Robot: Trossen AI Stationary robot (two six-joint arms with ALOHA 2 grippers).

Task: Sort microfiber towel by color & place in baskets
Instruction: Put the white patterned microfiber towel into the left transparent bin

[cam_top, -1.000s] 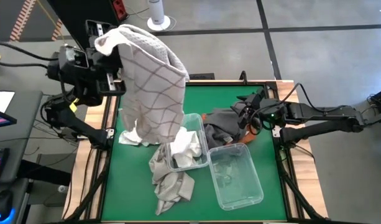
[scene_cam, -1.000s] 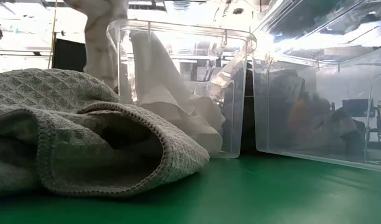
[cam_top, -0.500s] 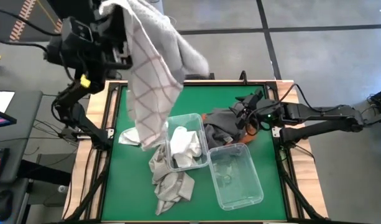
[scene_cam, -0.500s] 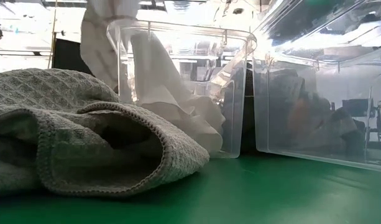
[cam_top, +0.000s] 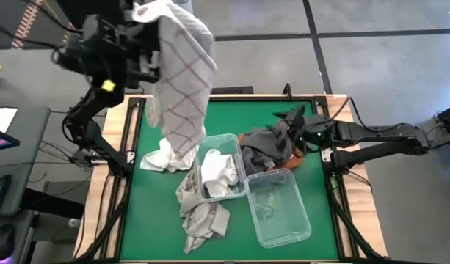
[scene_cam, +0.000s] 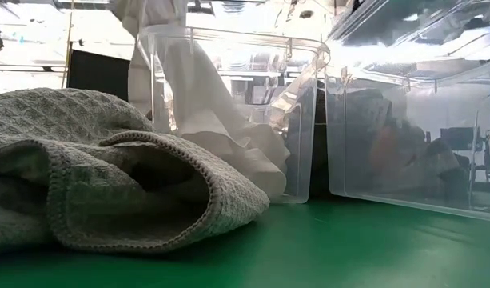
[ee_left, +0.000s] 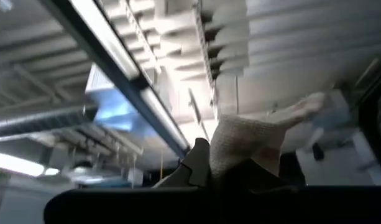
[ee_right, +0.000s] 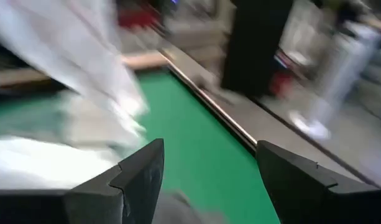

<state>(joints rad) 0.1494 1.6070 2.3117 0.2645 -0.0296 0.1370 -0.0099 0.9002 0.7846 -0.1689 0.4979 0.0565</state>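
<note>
A white towel with brown grid lines (cam_top: pixel 182 73) hangs from my left gripper (cam_top: pixel 150 20), which is raised high over the table's far left corner and shut on it. The towel's lower end (cam_top: pixel 182 150) hangs by a crumpled white towel (cam_top: pixel 160 158) on the table. A clear basket (cam_top: pixel 239 192) holds a white towel (cam_top: pixel 219 170). A second clear basket (cam_top: pixel 283 214) stands beside it. My right gripper (cam_top: pixel 289 129) stands open over a dark grey towel (cam_top: pixel 263 150) at the right. My left gripper pinches a bunched part of the towel's upper end (ee_left: pixel 237 146) between its two fingers, which point steeply upward. The cloth drapes over the gripper and hangs long and slack below it. Whether its lower end (scene_cam: pixel 149 72) is clear of the table, I cannot tell.
Light grey waffle towels (cam_top: pixel 199 214) lie heaped at the near left of the first basket and fill the low view's foreground (scene_cam: pixel 109 176). Something orange (cam_top: pixel 292 163) shows under the dark grey towel. Bare green mat (cam_top: pixel 158 235) lies along the near left.
My left gripper has risen and moved toward the table's far edge and a little to the right, tipping more upward. The gridded towel went up with it, swung, and now hangs narrower, its lower end drawn up beside the crumpled white towel.
</note>
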